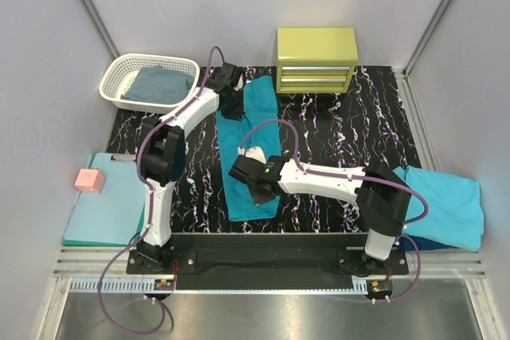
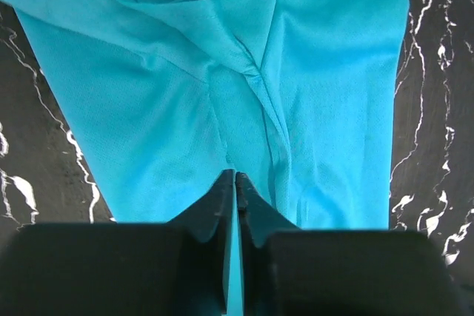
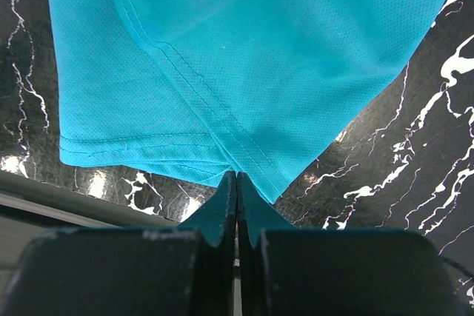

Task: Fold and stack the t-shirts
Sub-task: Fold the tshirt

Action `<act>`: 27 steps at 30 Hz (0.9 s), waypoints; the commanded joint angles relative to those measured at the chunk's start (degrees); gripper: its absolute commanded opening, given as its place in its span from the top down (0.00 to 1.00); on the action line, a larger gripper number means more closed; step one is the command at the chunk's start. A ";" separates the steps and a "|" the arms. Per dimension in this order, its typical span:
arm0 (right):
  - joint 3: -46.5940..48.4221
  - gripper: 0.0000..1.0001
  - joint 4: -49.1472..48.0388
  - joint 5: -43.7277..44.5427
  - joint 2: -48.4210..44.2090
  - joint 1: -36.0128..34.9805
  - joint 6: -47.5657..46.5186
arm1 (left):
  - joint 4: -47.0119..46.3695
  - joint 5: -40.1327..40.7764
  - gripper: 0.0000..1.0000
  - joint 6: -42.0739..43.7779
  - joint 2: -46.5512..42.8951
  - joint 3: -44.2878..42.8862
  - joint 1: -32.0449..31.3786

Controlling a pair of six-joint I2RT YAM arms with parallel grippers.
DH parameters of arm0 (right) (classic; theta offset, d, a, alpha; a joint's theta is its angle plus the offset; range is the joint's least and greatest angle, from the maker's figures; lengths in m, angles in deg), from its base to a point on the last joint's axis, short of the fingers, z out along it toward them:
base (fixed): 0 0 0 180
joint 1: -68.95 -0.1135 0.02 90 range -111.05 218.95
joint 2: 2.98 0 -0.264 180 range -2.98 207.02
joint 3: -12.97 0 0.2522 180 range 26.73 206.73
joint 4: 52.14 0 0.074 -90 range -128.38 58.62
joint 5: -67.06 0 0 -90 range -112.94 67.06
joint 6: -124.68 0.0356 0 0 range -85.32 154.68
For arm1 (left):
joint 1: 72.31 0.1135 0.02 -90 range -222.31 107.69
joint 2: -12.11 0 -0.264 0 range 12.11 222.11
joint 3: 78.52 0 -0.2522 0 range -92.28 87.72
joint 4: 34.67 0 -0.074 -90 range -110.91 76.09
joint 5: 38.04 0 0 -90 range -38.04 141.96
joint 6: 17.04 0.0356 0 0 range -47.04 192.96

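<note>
Currently left gripper [image 2: 235, 175] is shut and empty above the teal t-shirt [image 1: 237, 189] strip's far part, right gripper [image 3: 236, 175] pinched shut on its near hem; bare table [image 1: 343, 133] flanks both long edges.

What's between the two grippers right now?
The teal t-shirt, a long strip stretching from the left gripper to the right gripper; seen in the top view.

Top view high overhead, both wrist views close above teal t-shirt [image 1: 239, 193] (shared by all)

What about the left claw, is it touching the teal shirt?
Not touching. The left wrist view shows the left claw shut above the teal shirt, no cloth between its fingers.
</note>
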 commanded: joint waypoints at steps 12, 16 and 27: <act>-0.83 1.00 -1.32 -0.41 -3.25 -0.53 1.01 | -0.64 1.12 0.66 0.32 5.41 0.02 1.10; -0.83 1.00 -1.23 -0.41 -3.42 -0.61 0.93 | -0.55 1.13 0.62 0.40 6.11 0.11 1.27; -0.83 0.98 -2.63 -1.20 -1.06 -0.53 0.49 | 0.16 1.12 0.56 -0.12 8.93 0.37 1.36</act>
